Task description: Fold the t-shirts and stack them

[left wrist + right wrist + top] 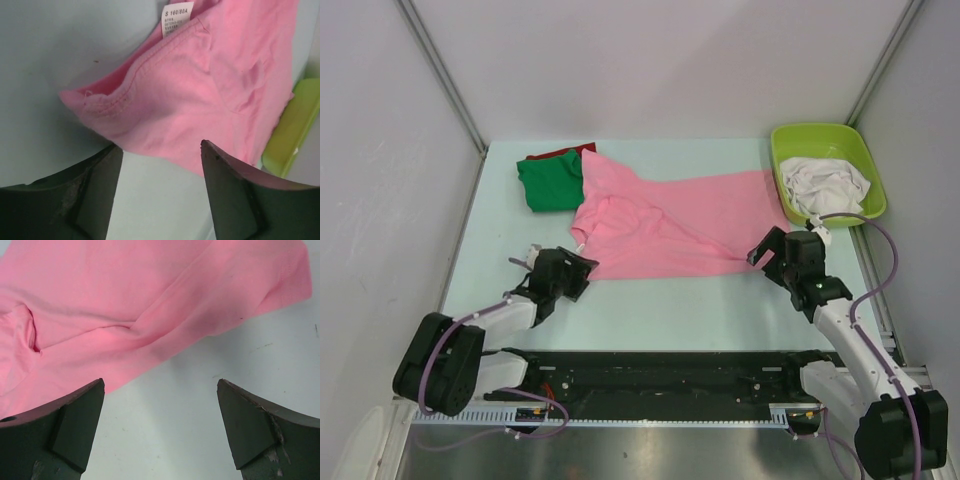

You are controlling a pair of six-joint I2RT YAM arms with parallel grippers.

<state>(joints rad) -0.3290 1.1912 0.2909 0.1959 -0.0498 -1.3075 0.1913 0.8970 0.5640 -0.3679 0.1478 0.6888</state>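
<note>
Top view: the pink t-shirt (670,225) lies at mid-table (650,310), soft matte cotton, spread but rumpled, with diagonal creases. Its long axis runs left to right: neck end at left, hem end at right, reaching the lime-green tub (778,165). The tub is glossy plastic, rectangular with rounded corners, and holds crumpled white t-shirts (832,185). The green t-shirt (550,182) is folded into a rough rectangle at far left, touching the pink shoulder. The red t-shirt (560,153) shows only as a strip behind it. The left gripper (583,264) sits just beside the neck end. The right gripper (760,250) is near the lower hem corner.

Left wrist: left gripper (160,150) has jaws spread, with nothing between them. The dark fingers (95,185) are scuffed. The pink t-shirt (200,100) has a ribbed, stitched collar just ahead. The white neck label (177,17) has printed text. A tub edge (295,125) shows at right.

Right wrist: right gripper (160,385) has jaws spread wide over bare pale table (200,405). The pink t-shirt (125,300) edge lies just ahead, with soft folds.
</note>
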